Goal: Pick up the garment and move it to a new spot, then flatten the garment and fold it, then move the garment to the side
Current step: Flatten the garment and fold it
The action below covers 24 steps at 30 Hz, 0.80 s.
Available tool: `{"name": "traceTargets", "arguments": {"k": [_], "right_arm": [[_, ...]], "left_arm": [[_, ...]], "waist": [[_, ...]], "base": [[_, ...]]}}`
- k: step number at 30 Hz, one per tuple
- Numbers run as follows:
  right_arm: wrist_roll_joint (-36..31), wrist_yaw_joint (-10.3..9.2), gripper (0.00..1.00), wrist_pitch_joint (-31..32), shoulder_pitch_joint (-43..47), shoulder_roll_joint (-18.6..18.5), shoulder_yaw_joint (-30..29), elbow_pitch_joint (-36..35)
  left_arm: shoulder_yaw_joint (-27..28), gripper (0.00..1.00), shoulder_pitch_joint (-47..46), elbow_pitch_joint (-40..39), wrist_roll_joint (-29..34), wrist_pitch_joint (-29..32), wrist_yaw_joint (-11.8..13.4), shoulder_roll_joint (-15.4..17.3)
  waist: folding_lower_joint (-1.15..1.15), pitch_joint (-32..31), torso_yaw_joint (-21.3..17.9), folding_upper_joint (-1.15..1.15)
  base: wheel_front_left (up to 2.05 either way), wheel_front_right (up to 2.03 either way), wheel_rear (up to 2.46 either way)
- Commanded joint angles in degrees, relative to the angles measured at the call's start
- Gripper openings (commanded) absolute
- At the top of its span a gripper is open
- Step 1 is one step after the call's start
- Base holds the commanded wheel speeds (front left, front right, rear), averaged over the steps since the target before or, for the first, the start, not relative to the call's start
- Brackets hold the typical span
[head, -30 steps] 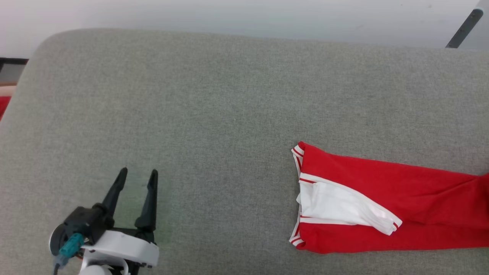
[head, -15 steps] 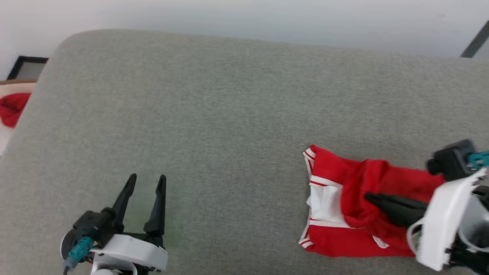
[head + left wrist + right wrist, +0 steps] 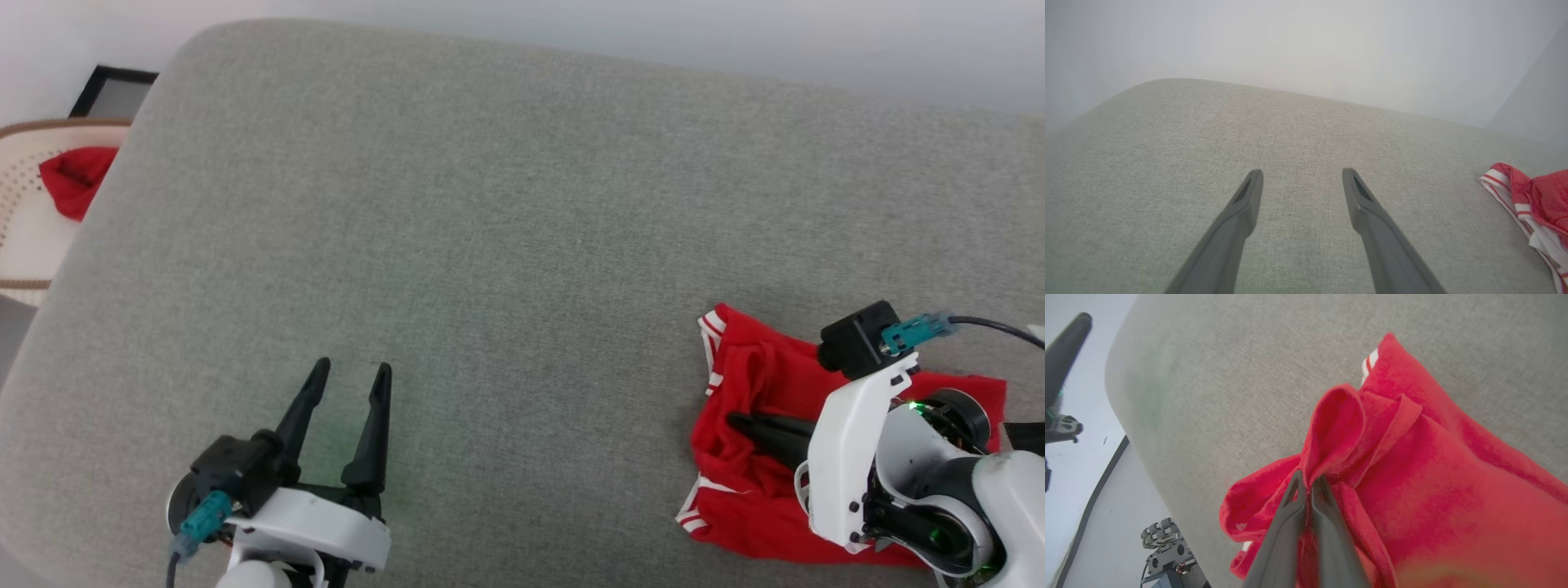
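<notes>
Pinching a raised fold of the garment (image 3: 1433, 477), my right pincer (image 3: 1306, 478) had its two fingers clamped together on the red cloth. The one garment lay bunched on the grey cushion (image 3: 490, 204) beneath that pincer, striped trim showing at its edges. My left pincer (image 3: 353, 367) hung well apart from it, fingers spread wide, holding nothing. One small red cloth (image 3: 72, 175) sat in a pale basket (image 3: 20, 237) far beyond the left pincer.
</notes>
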Motion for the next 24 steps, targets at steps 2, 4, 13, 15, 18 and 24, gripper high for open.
{"name": "traceTargets", "arguments": {"k": [2, 4, 13, 15, 18, 24], "right_arm": [[-0.4, 0.00, 0.00, -1.5, -1.1, -0.7, 1.6, 2.4], [-0.3, 0.00, 0.00, -3.0, -1.7, -1.3, 3.4, 4.7], [5.6, 0.01, 1.00, -10.9, -5.0, -2.0, 10.4, 6.4], [7.3, 0.01, 1.00, -12.5, -5.4, -2.7, 11.1, 5.9], [8.9, 0.01, 1.00, -15.1, -5.7, -4.5, 11.2, 5.0], [11.0, 0.01, 1.00, -23.6, -3.7, -8.9, 8.6, 6.0]], "left_arm": [[-0.3, 1.00, -0.9, 0.2, -0.4, 0.0, -0.1, -0.1], [-0.5, 1.00, -1.2, 0.5, -0.5, 0.0, -0.1, -0.1], [0.2, 1.00, 0.1, 1.6, -1.0, 0.0, -0.1, 1.0], [0.5, 1.00, 1.0, 1.8, -1.5, 0.0, -0.1, 1.3], [0.9, 1.00, 2.3, 1.9, -2.5, 0.0, -0.1, 1.6], [0.3, 1.00, 3.8, 3.5, -3.9, 0.0, -0.1, 2.6]], "waist": [[0.00, 0.8, 0.8, 0.00], [0.00, 0.8, 0.9, 0.00], [0.00, -3.0, -1.5, 0.00], [0.00, -4.5, -2.7, 0.00], [0.00, -6.4, -4.4, 0.00], [0.00, -8.9, -7.0, 0.00]], "base": [[0.00, 0.00, 0.00], [0.00, 0.00, 0.00], [0.00, 0.00, 0.00], [0.00, 0.00, 0.00], [0.00, 0.00, 0.00], [0.00, 0.00, 0.00]]}}
